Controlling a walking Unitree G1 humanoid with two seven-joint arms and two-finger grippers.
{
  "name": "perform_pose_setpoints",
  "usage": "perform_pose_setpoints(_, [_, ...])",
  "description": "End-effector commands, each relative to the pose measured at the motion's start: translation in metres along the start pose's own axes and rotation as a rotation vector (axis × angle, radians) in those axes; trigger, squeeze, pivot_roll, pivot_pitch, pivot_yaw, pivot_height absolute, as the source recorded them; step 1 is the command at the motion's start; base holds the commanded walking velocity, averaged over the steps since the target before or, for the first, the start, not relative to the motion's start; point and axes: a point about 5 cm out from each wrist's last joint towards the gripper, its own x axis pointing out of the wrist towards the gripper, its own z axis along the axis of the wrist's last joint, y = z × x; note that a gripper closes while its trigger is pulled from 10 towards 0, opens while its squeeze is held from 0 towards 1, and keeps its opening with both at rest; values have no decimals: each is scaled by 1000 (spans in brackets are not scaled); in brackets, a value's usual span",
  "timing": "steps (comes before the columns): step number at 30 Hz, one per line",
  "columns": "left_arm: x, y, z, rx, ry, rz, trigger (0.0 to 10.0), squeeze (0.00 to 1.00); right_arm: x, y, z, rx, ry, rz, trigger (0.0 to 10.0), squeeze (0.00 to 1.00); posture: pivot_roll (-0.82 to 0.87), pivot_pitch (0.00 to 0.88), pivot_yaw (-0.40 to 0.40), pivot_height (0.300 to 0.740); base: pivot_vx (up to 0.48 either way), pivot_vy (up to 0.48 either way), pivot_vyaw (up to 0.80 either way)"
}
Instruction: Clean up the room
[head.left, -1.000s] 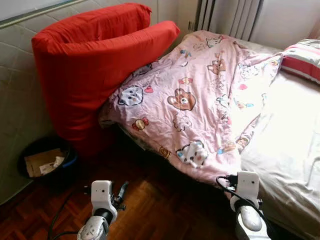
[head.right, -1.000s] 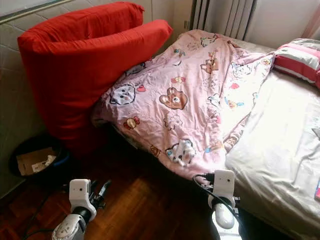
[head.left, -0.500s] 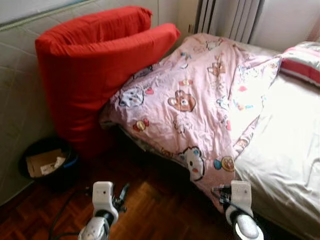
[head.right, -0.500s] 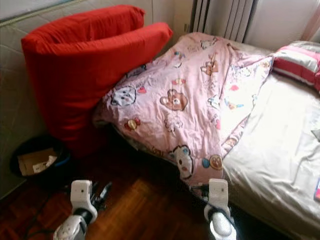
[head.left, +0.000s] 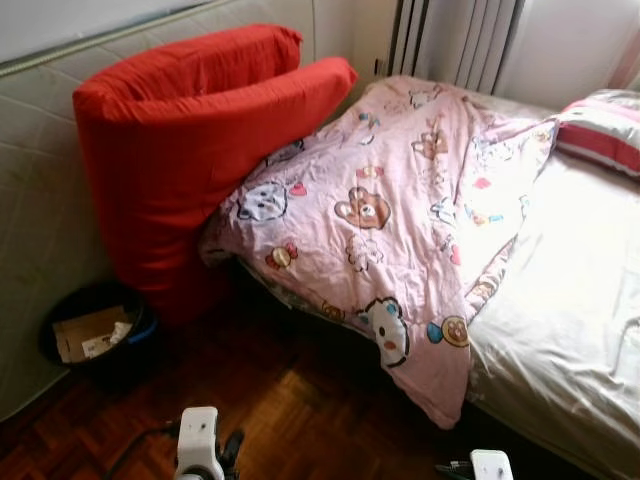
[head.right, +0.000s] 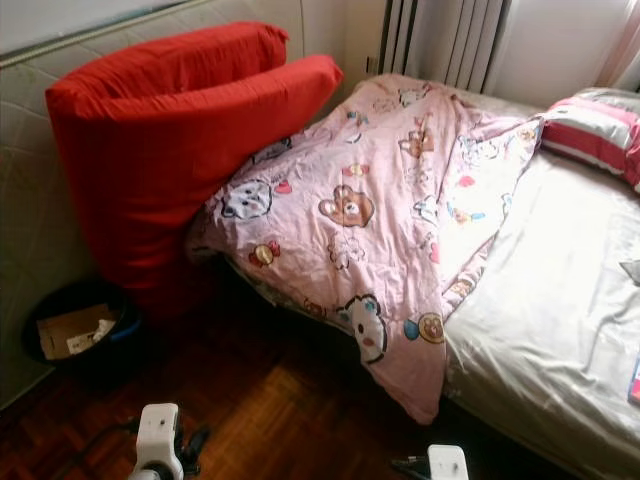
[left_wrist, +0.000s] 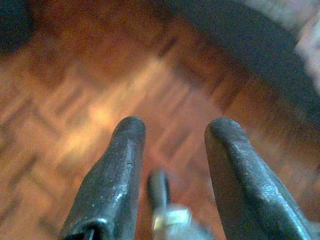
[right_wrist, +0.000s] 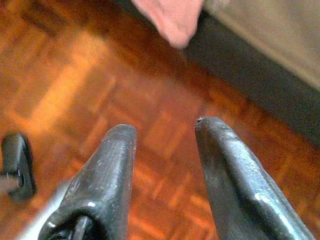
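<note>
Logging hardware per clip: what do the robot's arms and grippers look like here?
In the eye views, each arm ends in a white boxy wrist block, left and right, with thin black cable beside it. Left gripper and right gripper each have two long, rounded, scuffed black fingers.

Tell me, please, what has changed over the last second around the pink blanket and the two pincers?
The right pincer let go of the pink blanket, whose corner was lifted beside it earlier and now hangs down over the bed edge. Both arms have dropped lower; the left pincer is open over the wood floor. The red cushion and the black bin stayed put.
</note>
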Motion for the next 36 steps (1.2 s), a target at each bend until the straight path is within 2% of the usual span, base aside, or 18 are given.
perform_pose_setpoints(1, [-8,7,-23,10,106,30,10000,0,-5,0,-21,26,74,3,10000,0,-16,141,23,740,0,0,0])
perform_pose_setpoints(6, [-17,15,-44,0,188,77,10000,0,-10,3,-38,54,109,6,10000,0,-30,136,30,740,0,0,0])
perform_pose_setpoints(13, [-18,17,-45,0,195,82,10000,0,-10,7,-41,41,126,16,10000,0,-23,141,29,740,0,0,0])
perform_pose_setpoints(19, [-19,20,-47,-14,201,98,10000,0,-7,19,-33,28,122,60,10000,0,-19,168,25,740,0,0,0])
perform_pose_setpoints(29, [-22,22,-53,-26,224,109,10000,0,-8,18,-34,34,128,63,10000,0,-16,181,22,740,0,0,0])
perform_pose_setpoints(36, [-21,16,-55,-24,240,112,10000,0,-7,17,-32,34,125,57,10000,0,-17,191,22,740,0,0,0])
